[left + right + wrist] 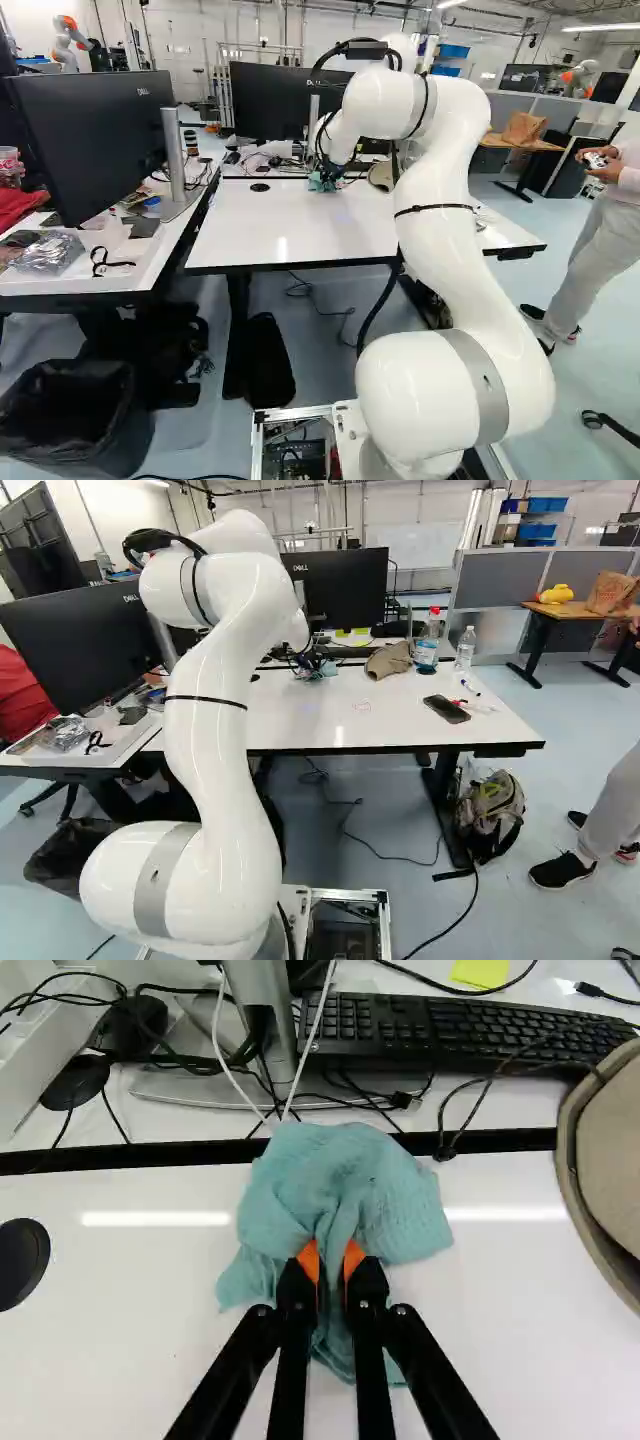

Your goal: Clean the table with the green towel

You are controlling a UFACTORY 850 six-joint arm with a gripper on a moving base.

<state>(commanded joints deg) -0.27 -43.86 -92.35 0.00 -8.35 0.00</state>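
Note:
My gripper reaches over the far edge of the white table. In the wrist view the gripper is shut on the green towel, whose cloth is pinched between the orange pads. The towel bunches ahead of the fingers and trails beneath them, lying against the tabletop close to the dark gap at its far edge. In the right base view the towel shows as a small teal patch left of the beige cap.
A beige cap, bottles, a phone and a pen lie or stand on the table. Beyond the gap are a keyboard, cables and a monitor. A person stands at the right.

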